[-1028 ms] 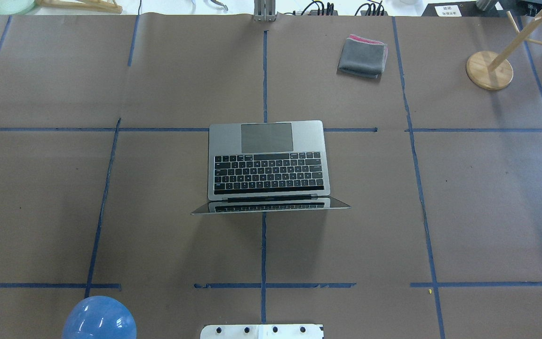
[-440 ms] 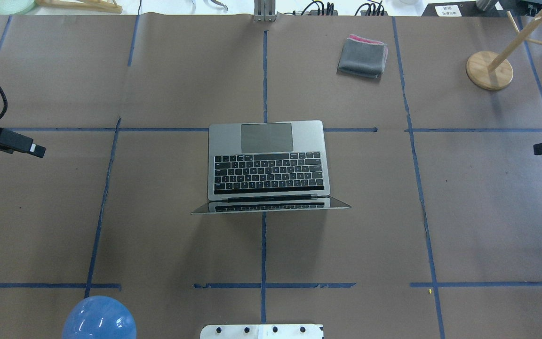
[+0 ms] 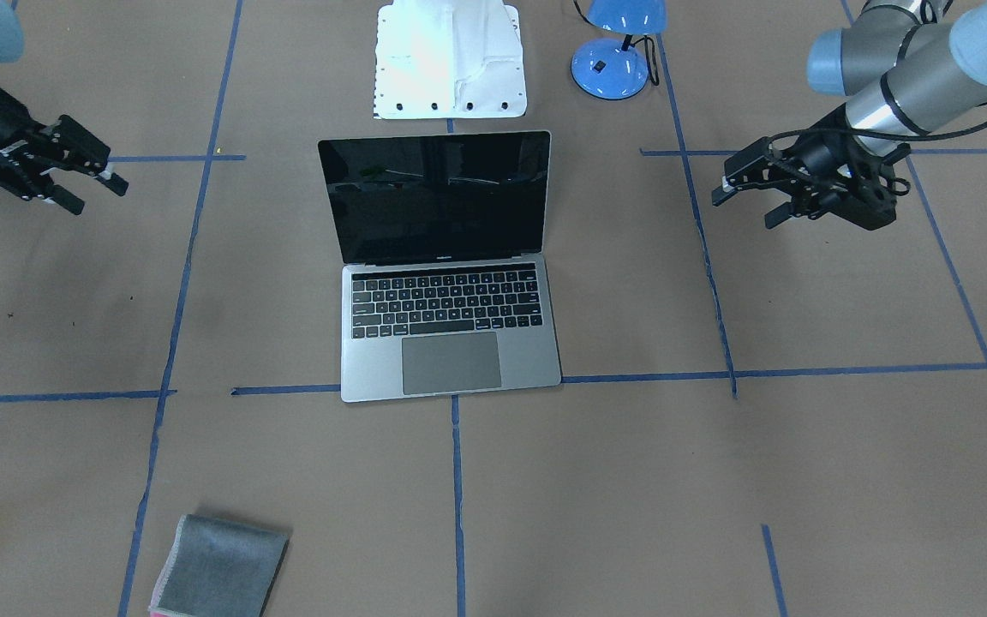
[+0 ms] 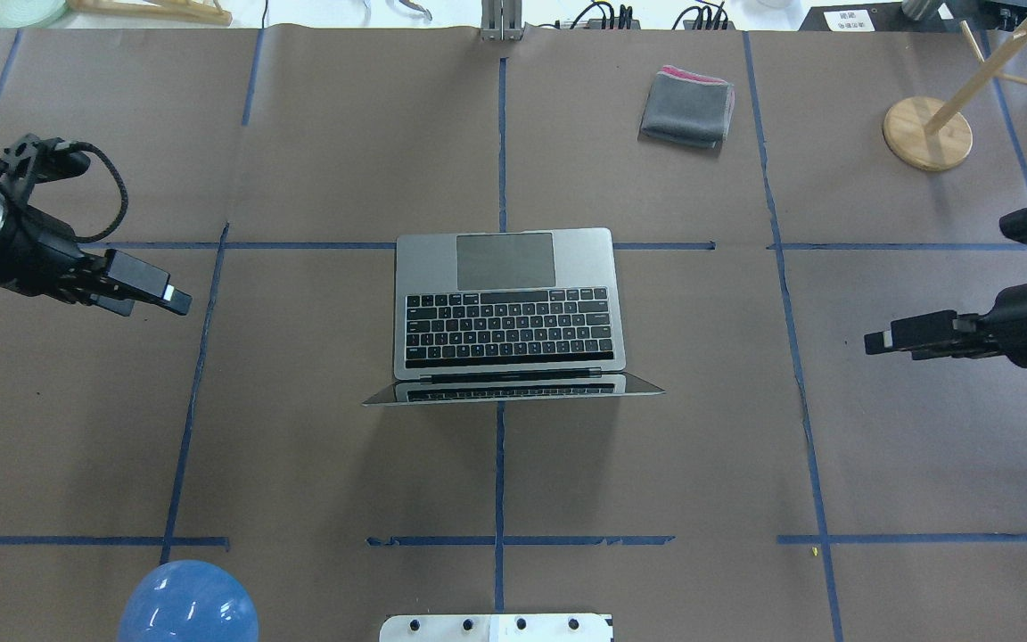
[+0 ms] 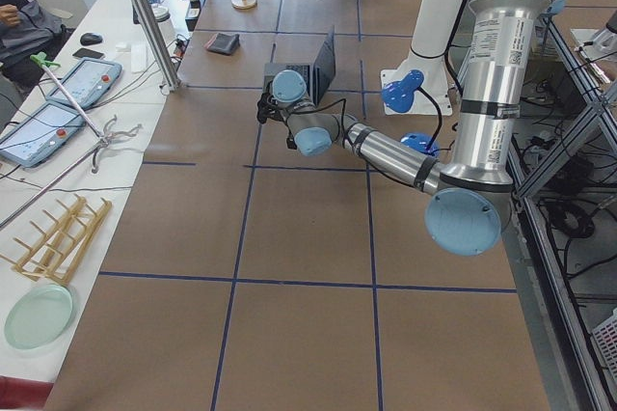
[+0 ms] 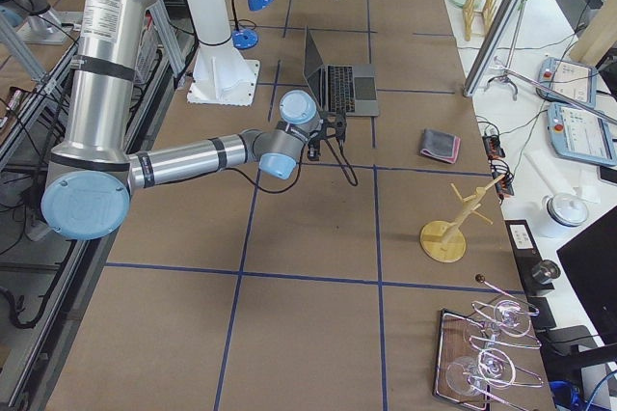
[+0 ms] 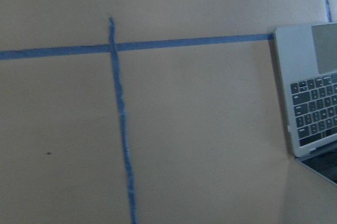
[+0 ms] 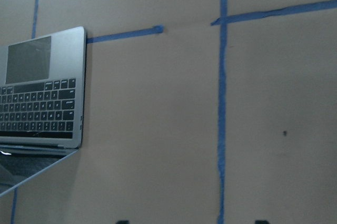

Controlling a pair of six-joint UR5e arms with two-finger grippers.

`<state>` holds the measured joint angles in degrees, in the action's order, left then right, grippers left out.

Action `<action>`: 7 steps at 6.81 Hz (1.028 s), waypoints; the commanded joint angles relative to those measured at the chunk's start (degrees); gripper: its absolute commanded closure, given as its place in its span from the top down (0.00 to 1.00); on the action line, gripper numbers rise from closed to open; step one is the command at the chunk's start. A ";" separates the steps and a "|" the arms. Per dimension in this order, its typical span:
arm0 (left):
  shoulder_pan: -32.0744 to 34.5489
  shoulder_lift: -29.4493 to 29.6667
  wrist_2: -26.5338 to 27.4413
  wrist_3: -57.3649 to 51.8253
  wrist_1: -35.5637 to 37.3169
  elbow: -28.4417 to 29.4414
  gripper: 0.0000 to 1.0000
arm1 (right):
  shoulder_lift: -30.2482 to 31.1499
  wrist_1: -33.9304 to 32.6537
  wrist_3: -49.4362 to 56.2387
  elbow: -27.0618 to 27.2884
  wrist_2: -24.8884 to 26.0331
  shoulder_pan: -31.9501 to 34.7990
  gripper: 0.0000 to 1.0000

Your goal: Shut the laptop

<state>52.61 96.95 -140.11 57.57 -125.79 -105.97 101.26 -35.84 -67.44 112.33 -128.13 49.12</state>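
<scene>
The laptop (image 4: 505, 303) stands open in the middle of the table, with its dark screen upright on the robot's side and its trackpad on the far side. It also shows in the front-facing view (image 3: 451, 343), the left wrist view (image 7: 310, 103) and the right wrist view (image 8: 42, 98). My left gripper (image 4: 179, 301) (image 3: 746, 201) hovers open and empty well to the left of the laptop. My right gripper (image 4: 875, 341) (image 3: 99, 197) hovers open and empty well to its right. Neither gripper touches the laptop.
A folded grey cloth (image 4: 687, 107) lies at the far right of centre. A wooden stand (image 4: 928, 132) is at the far right corner. A blue lamp (image 4: 188, 602) and the white robot base (image 3: 451, 60) are at the near edge behind the screen.
Both arms have come into the overhead view from the sides and moved inward toward the laptop. The laptop has not moved and its lid stands as before.
</scene>
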 commanded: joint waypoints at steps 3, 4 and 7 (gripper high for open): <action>-7.08 4.03 -0.34 8.35 -3.84 -0.02 0.03 | 2.88 0.07 -1.02 8.16 7.43 -14.37 0.23; -8.56 3.95 -0.34 8.44 -4.55 -0.02 0.03 | 2.89 0.07 -4.68 8.69 15.55 -21.89 0.18; -10.07 4.99 -0.25 9.57 -4.55 -0.03 0.02 | 2.36 -0.02 -8.76 11.05 34.53 -36.11 0.09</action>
<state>43.03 101.29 -140.43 66.37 -130.31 -106.05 103.86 -35.79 -75.19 121.87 -96.75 15.50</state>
